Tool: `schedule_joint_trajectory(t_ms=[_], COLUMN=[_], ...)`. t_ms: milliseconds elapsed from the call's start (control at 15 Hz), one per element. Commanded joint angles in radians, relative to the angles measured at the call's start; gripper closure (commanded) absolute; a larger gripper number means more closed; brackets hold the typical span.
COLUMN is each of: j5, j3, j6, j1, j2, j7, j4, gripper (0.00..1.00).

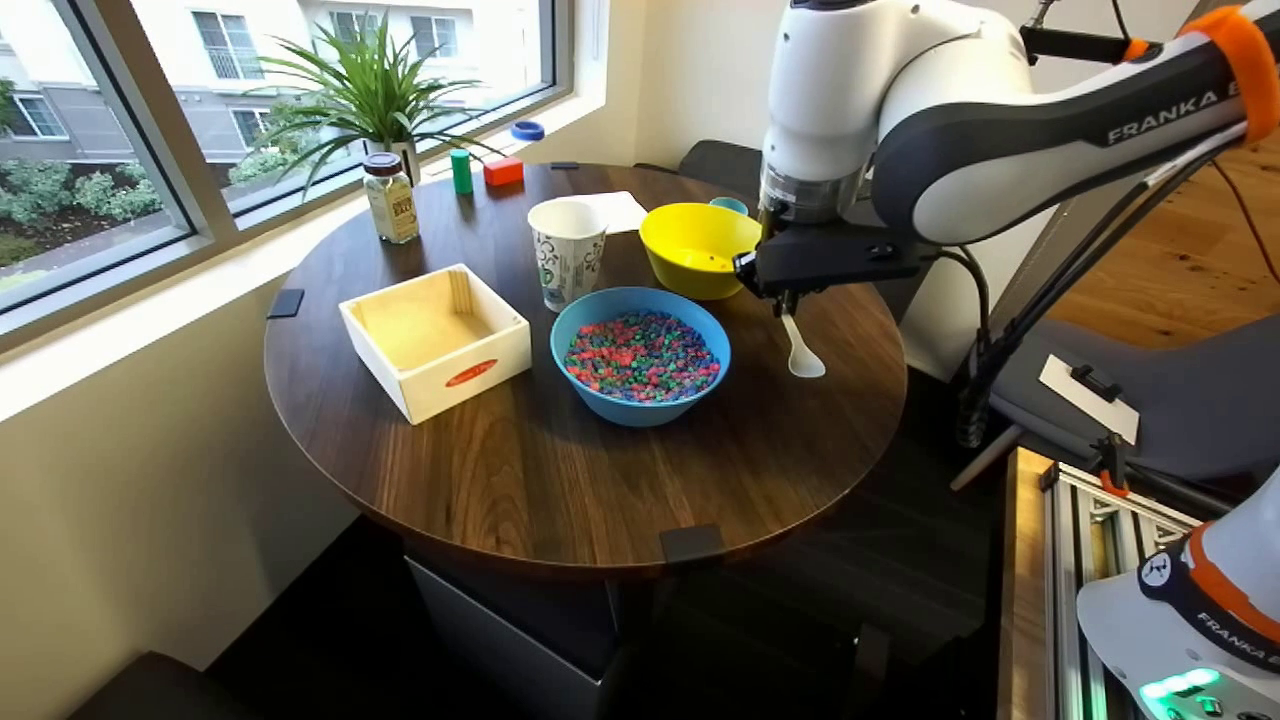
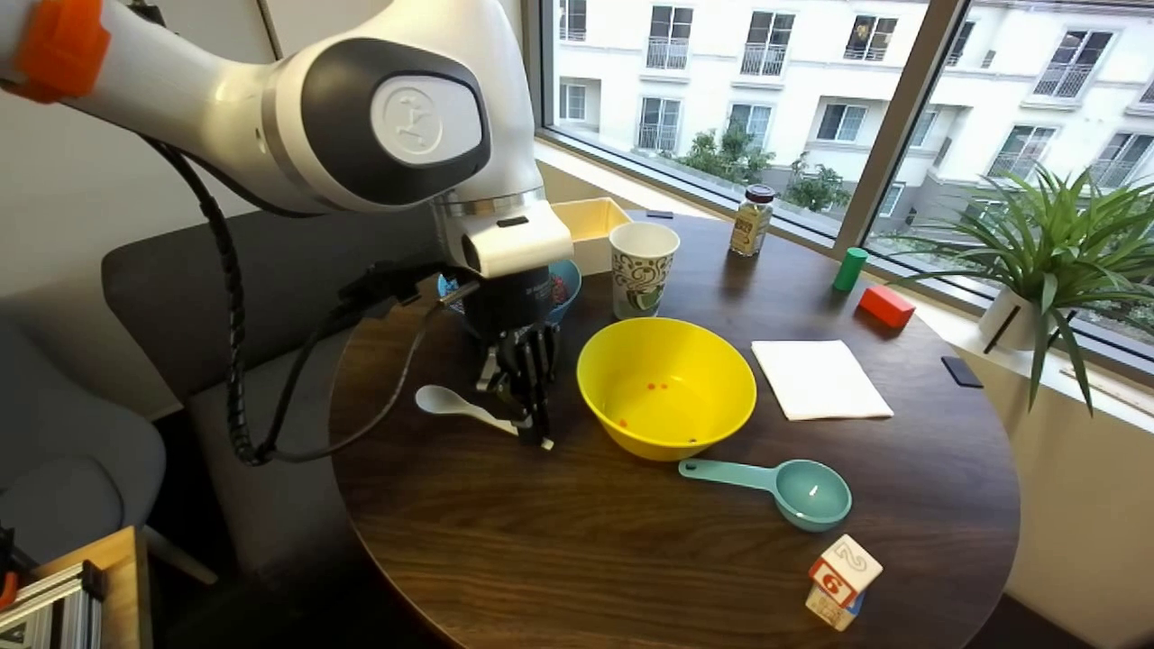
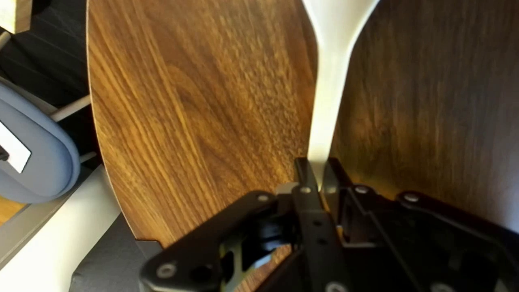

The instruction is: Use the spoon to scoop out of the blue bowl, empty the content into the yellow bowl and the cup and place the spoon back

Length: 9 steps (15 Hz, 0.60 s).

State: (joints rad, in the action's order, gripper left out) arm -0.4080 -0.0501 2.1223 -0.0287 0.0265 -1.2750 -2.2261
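"Wrist view: jaws clenched on a pale spoon [image 3: 330, 83], caught near the tail of its handle by the gripper [image 3: 318, 170], scoop toward 12 o'clock over the dark wooden table [image 3: 211, 121]. Heavy work?"

"Hardly. It looks light and stiff, probably smooth plastic, likelier to twist or slip in the grip than to snap."

"Right place to take hold?"

"Handle, yes. So near the tail, though, the lever is long; a hold nearer the scoop would likely steady it against the coloured bits [image 1: 640, 355] in the blue bowl [image 1: 636, 413]."

"And the arm [image 1: 960, 130]?"

"Angled in from 2 o'clock in an exterior view, wrist turned down at the table. There the spoon is at the blue bowl's 3 o'clock, near but apart; the cup [image 1: 568, 260] stands at its 11, the yellow bowl [image 1: 690, 285] at 1."

"Spoon touching the table?"

"Cannot be told from these angles; it is low, just above or on it."
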Motion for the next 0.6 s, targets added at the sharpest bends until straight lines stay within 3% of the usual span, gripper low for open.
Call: schedule_joint_trajectory(t_ms=[0, 133, 200, 333, 533], j5=[-0.038, -0.044, -0.041, -0.052, -0.067], j3=[0.004, 0.007, 0.008, 0.008, 0.004], j6=[0.047, 0.043, 0.040, 0.032, 0.023], j1=[0.003, 0.002, 0.002, -0.001, -0.006], j2=[-0.016, -0.025, -0.025, -0.018, -0.004], j7=[-0.044, -0.043, -0.047, -0.050, -0.048], j4=[-0.030, -0.029, -0.026, -0.024, -0.025], gripper=[0.97, 0.97, 0.63, 0.55, 0.33])
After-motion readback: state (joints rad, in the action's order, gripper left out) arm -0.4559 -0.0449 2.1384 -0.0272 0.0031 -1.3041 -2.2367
